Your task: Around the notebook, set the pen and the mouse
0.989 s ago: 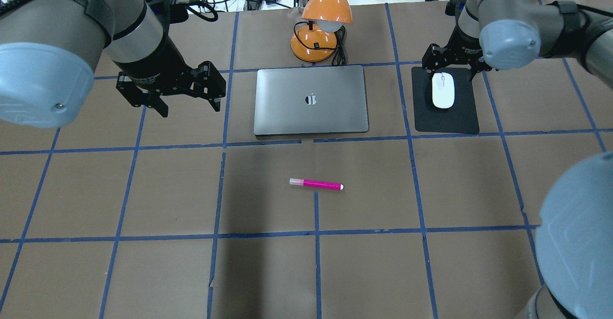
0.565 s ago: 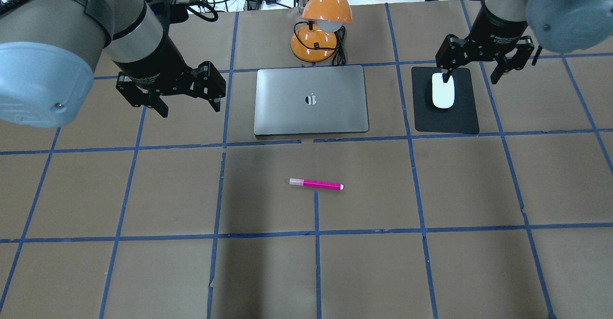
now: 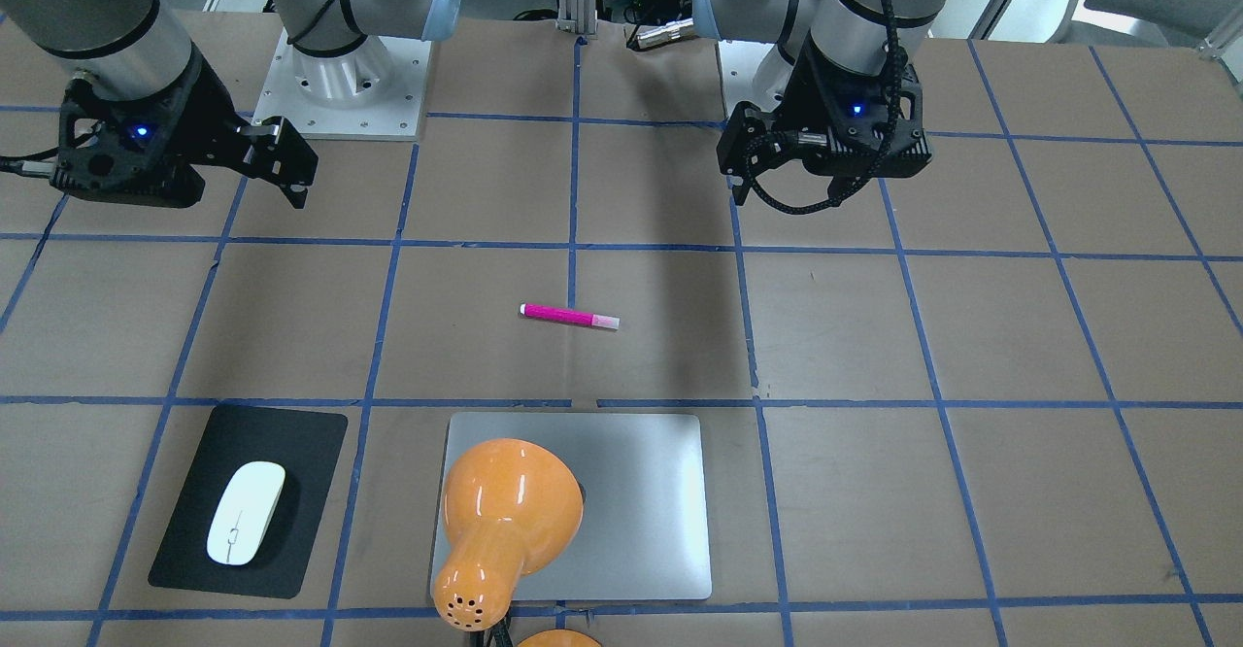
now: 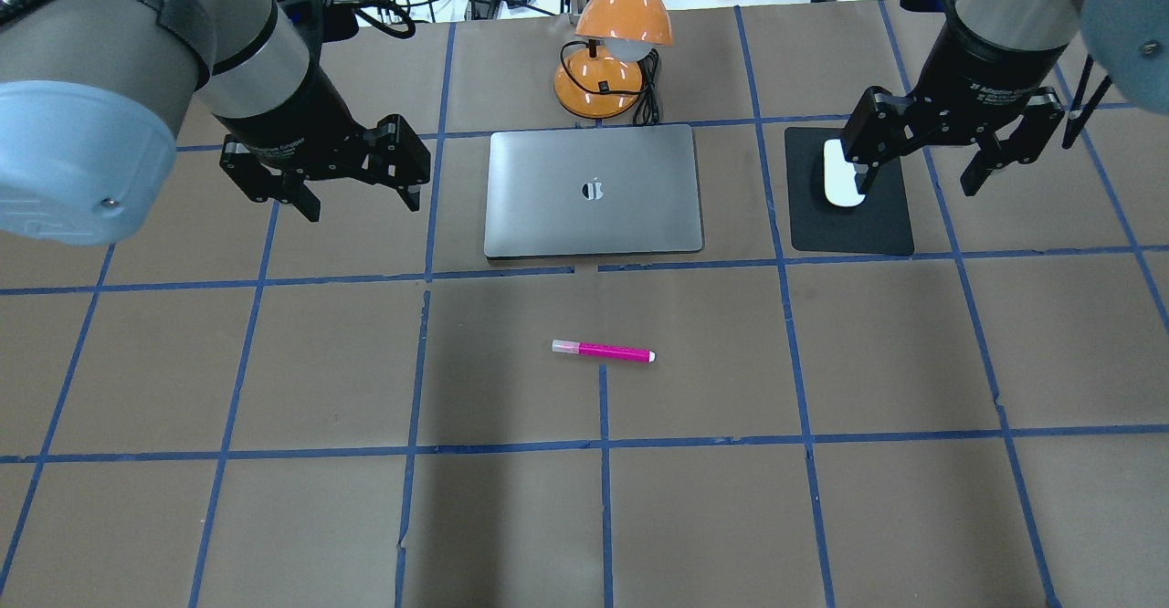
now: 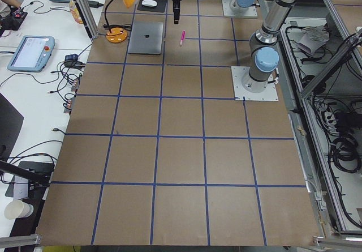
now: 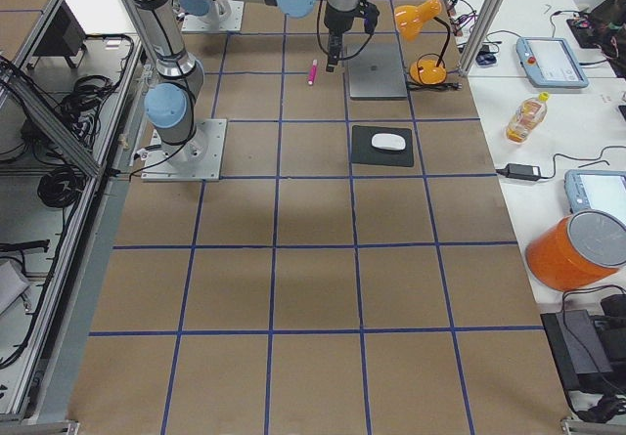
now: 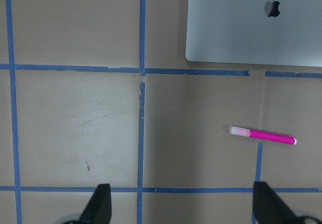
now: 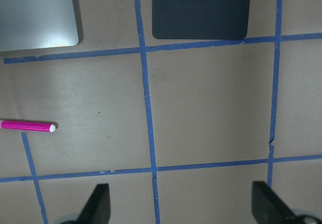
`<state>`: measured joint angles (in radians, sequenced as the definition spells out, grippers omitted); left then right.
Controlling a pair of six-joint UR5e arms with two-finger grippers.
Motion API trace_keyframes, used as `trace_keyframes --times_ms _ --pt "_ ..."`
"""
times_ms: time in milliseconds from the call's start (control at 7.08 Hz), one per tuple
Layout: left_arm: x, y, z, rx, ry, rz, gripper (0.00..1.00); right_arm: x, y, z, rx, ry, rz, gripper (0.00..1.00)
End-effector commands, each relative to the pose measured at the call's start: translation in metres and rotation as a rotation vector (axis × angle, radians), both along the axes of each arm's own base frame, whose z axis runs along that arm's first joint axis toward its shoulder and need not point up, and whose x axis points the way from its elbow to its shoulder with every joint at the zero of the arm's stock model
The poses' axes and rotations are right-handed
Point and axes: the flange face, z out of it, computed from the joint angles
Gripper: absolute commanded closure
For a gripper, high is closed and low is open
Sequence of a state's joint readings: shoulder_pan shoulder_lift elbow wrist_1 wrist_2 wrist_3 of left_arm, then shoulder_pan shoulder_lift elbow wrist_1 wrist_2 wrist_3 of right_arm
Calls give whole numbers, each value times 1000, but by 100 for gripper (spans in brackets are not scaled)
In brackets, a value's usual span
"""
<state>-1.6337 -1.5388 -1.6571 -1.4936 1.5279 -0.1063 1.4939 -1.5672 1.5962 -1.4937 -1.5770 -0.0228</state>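
The magenta pen (image 4: 603, 352) lies alone on the brown table in front of the notebook (image 4: 594, 190), a closed silver-grey laptop. The white mouse (image 3: 246, 514) rests on a black mat (image 4: 868, 225) to the right of the notebook. My right gripper (image 4: 915, 186) hangs open and empty in front of the mat, and one of its fingers covers part of the mouse (image 4: 838, 183) in the overhead view. My left gripper (image 4: 361, 206) hangs open and empty to the left of the notebook. The left wrist view shows the pen (image 7: 262, 135) and a notebook corner (image 7: 251, 27).
An orange desk lamp (image 4: 612, 51) stands just behind the notebook, and its shade (image 3: 505, 521) leans over the notebook's far side. Cables and a bottle lie beyond the table's far edge. Blue tape lines grid the brown table.
My right gripper has pulled away from the mouse, moving right and back toward the robot, still open. The mouse stays on the mat. The left arm and the pen are unmoved.
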Motion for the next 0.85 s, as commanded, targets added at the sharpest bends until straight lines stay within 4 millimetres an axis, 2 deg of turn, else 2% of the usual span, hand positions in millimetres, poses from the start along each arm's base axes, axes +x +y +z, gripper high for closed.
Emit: trace_keyframes --times_ms 0,283,565,707 --pt "0 -2 -5 6 0 1 0 23 11 6 -11 3 22 0" --pt "-1 -1 -2 -5 0 0 0 21 13 1 0 6 -12 0" --pt "2 1 0 -9 -24 0 0 21 16 5 -9 11 -14 0" --pt "1 -2 -2 -4 -17 4 0 22 22 14 -28 10 -13 0"
